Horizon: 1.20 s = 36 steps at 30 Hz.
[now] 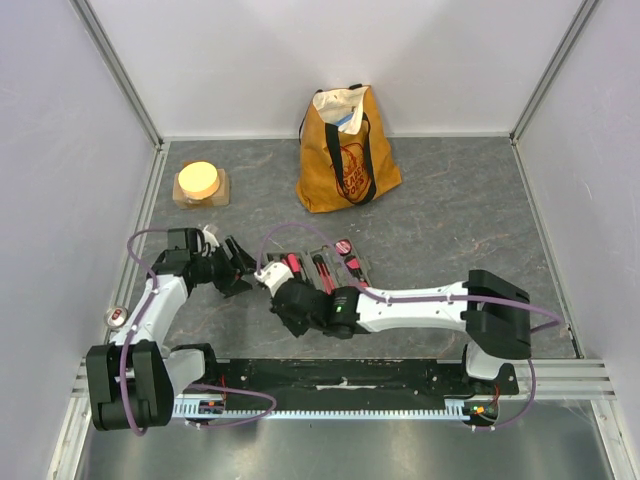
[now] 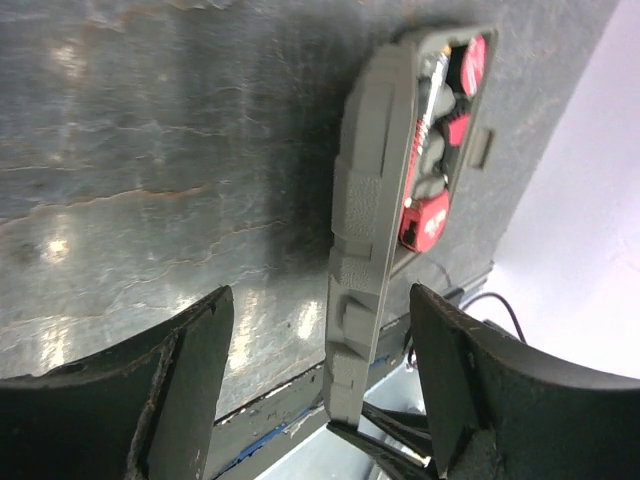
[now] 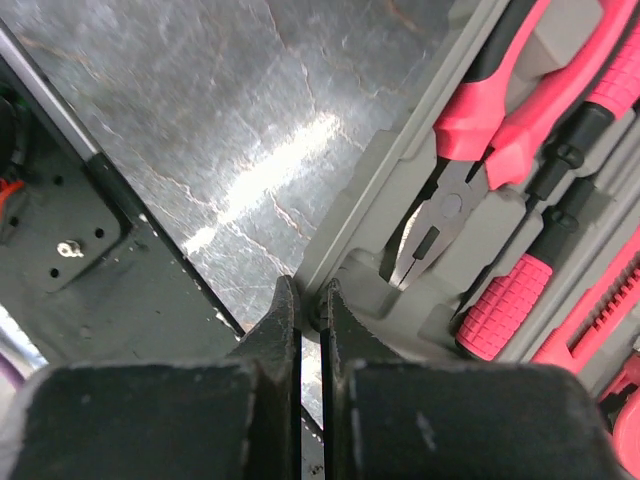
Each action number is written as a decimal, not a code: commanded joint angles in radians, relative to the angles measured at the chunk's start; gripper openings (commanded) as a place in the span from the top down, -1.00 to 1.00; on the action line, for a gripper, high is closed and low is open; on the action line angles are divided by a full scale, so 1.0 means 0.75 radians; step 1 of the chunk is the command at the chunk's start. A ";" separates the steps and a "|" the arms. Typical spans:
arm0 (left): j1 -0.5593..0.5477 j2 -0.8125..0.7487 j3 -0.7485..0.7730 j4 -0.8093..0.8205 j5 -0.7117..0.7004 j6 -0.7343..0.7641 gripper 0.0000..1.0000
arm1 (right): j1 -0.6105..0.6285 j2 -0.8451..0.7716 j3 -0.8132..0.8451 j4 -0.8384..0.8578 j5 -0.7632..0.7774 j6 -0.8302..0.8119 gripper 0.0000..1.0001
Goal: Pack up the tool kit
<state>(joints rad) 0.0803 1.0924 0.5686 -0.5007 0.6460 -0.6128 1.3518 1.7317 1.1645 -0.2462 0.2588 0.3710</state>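
1 case | 1 pliers slotted | L gripper jaws wide, empty | R gripper pinching case corner

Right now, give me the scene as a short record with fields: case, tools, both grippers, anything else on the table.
tool kit: open mid-table, red-handled tools in its slots
pliers: seated in their moulded slot
left gripper: open, the kit's grey edge between its fingers
right gripper: shut, tips at the kit's rim
tote bag: mustard yellow, behind the kit
round block: yellow-topped, far left
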 commanded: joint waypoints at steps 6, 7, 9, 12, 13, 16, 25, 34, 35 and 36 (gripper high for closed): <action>-0.131 0.010 -0.032 0.289 0.170 -0.030 -0.56 | -0.045 -0.076 -0.008 0.234 -0.118 -0.008 1.00; -0.146 0.022 -0.028 0.293 0.147 -0.032 -0.56 | -0.047 -0.071 -0.002 0.234 -0.124 -0.008 1.00; -0.174 0.051 -0.026 0.306 0.123 -0.044 -0.54 | -0.047 -0.053 0.020 0.236 -0.132 -0.012 1.00; -0.211 0.130 -0.008 0.297 0.094 -0.062 -0.31 | -0.052 -0.022 0.065 0.240 -0.143 -0.022 1.00; -0.226 0.167 0.005 0.279 0.078 -0.070 -0.19 | -0.054 -0.008 0.088 0.242 -0.147 -0.018 1.00; -0.248 0.257 0.080 0.179 0.029 -0.038 0.16 | -0.056 0.035 0.153 0.236 -0.135 -0.026 1.00; -0.248 0.319 0.322 -0.054 -0.194 0.140 0.67 | -0.160 -0.036 0.163 0.191 0.060 0.004 -0.28; -0.248 0.374 0.493 -0.181 -0.307 0.253 0.66 | -0.499 -0.343 -0.027 -0.003 0.321 0.162 -0.53; -0.250 0.378 0.510 -0.191 -0.317 0.259 0.64 | -0.548 -0.347 -0.051 -0.025 0.336 0.180 -0.51; -0.248 0.386 0.528 -0.200 -0.327 0.267 0.63 | -0.589 -0.343 -0.072 -0.056 0.338 0.199 -0.50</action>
<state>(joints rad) -0.1081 1.3720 0.8837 -0.6132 0.4686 -0.4957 1.0046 1.5013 1.1767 -0.1928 0.4011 0.4442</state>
